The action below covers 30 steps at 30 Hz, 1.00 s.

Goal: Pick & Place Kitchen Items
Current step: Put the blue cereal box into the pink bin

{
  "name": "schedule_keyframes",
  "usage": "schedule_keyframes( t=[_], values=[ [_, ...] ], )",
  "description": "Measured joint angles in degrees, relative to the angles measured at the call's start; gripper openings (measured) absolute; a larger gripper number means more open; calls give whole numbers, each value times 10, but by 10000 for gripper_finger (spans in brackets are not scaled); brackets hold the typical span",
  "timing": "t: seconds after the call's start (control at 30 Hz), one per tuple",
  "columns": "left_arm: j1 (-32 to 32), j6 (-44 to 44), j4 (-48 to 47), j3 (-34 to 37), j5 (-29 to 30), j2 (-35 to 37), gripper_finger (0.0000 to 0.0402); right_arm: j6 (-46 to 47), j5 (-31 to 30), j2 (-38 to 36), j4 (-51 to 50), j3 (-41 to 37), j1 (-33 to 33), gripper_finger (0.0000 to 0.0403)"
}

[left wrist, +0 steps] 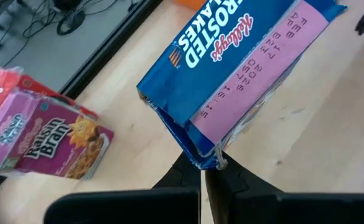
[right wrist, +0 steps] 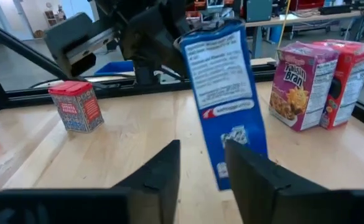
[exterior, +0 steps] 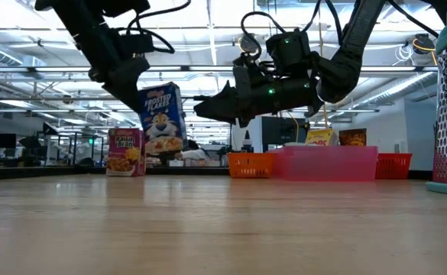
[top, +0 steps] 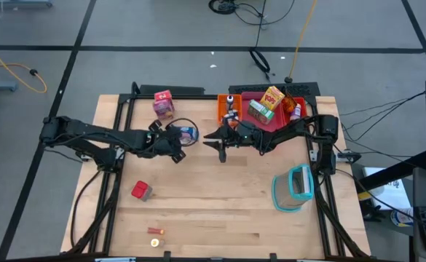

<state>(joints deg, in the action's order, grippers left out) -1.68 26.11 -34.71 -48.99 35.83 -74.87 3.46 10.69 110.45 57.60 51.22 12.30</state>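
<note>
Near the table's (top: 220, 211) middle in the high view, your left gripper (top: 181, 136) held the Frosted Flakes carton (top: 187, 134), with the right gripper (top: 222, 149) just beside it; the Raisin Bran box (top: 163, 104) sat toward the far edge, the red tin (top: 141, 191) nearer the left edge. In the low view, you had the carton (exterior: 162, 121) lifted clear of the table. In the left wrist view, your fingers (left wrist: 185, 177) were clenched on the carton's (left wrist: 231, 74) corner. In the right wrist view, those fingers (right wrist: 160, 171) stood parted, the carton (right wrist: 225, 93) beyond them, untouched
</note>
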Motion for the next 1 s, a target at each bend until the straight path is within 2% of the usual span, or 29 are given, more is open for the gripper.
schedule_keyframes(
  t=[0.27,0.4,0.53,0.8,1.0],
  values=[
    [-23,26,24,0,1,0,0,-20,-6,0,27,0,-11,206],
    [-35,26,45,0,1,0,0,-27,-35,0,33,1,-15,236],
    [-45,25,53,0,1,0,0,-27,-31,0,24,10,-16,258],
    [-50,27,66,0,1,0,0,-50,-33,0,-15,46,-34,285],
    [-61,8,91,-1,1,0,0,-62,-73,0,-65,74,-47,267]
  ],
)
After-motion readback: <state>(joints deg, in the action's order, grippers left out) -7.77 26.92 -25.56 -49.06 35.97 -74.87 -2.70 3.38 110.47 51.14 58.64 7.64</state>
